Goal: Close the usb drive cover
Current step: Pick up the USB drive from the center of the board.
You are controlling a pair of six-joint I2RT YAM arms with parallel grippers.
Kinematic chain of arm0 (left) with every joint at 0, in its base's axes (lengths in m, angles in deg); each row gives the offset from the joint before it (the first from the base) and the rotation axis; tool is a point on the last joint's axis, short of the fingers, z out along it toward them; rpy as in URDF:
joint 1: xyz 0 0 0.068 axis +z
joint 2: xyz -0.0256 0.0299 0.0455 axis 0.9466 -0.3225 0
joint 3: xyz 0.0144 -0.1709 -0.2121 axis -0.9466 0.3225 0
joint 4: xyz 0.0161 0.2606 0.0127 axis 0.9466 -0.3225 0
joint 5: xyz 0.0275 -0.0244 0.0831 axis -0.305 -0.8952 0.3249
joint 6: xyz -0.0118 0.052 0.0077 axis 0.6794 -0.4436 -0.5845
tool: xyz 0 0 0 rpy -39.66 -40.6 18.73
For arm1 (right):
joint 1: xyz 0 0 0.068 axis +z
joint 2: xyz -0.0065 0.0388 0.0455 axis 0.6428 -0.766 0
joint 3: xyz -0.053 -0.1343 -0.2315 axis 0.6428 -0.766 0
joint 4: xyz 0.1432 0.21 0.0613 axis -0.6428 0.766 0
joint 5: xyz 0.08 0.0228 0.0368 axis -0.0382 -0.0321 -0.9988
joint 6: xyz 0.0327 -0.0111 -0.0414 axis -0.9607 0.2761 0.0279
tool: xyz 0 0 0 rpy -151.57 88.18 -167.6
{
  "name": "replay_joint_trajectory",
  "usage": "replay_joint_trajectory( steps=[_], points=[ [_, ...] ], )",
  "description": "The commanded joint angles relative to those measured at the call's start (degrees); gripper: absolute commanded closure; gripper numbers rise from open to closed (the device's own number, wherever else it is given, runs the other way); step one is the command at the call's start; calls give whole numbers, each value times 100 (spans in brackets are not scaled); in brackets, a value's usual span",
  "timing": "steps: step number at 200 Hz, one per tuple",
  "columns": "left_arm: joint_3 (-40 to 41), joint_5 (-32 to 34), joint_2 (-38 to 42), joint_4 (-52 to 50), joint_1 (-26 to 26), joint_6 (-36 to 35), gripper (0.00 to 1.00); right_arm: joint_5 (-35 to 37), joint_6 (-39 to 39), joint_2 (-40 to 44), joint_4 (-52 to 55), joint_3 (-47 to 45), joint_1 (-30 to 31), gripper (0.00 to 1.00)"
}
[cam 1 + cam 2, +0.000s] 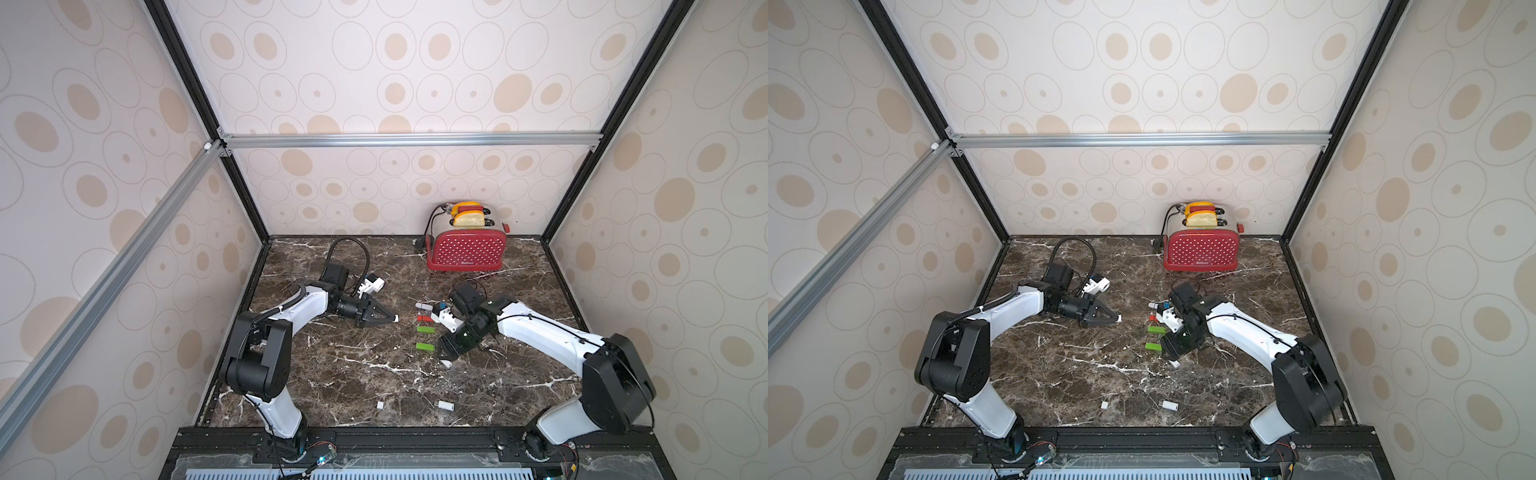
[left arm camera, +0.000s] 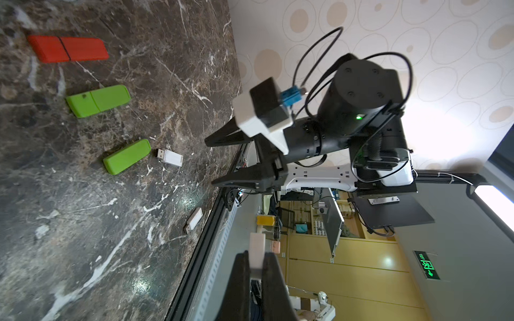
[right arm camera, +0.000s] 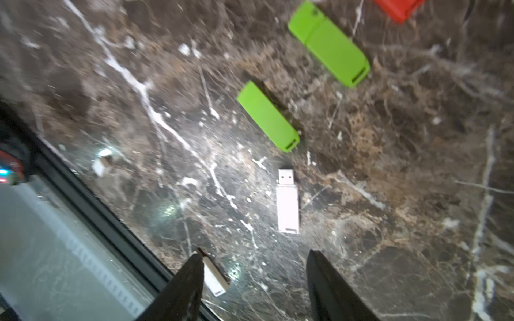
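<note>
in both top views the left hand (image 1: 393,319) is clenched on a small white cover (image 1: 397,319) above the desk's (image 1: 332,374) middle, and the white usb drive (image 1: 446,364) lies right of the middle, just beside the right hand (image 1: 441,354). the left wrist view shows that hand released, jaws apart. in the right wrist view the drive's bare plug points at a green drive (image 3: 268,116); it lies flat, uncapped.

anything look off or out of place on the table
Yes: a white usb drive lies uncapped below the open right gripper, connector bare. A loose white cap sits alone near the table's front edge, while the left gripper pinches another white cap.
</note>
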Motion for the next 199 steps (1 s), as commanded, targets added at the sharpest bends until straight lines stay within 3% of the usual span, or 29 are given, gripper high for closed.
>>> replay_joint_trajectory(
  steps=[1, 80, 199],
  points=[
    [-24, -222, -87, 314, 4, 282, 100, 475, 189, -199, 254, -109, 41, 41],
    [117, -120, -130, 377, 1, 312, 100, 465, 330, -715, -65, -160, 319, 53],
    [109, -82, -172, 341, 0, 300, 100, 1299, 579, -1385, -57, 64, 692, 68]
  ],
)
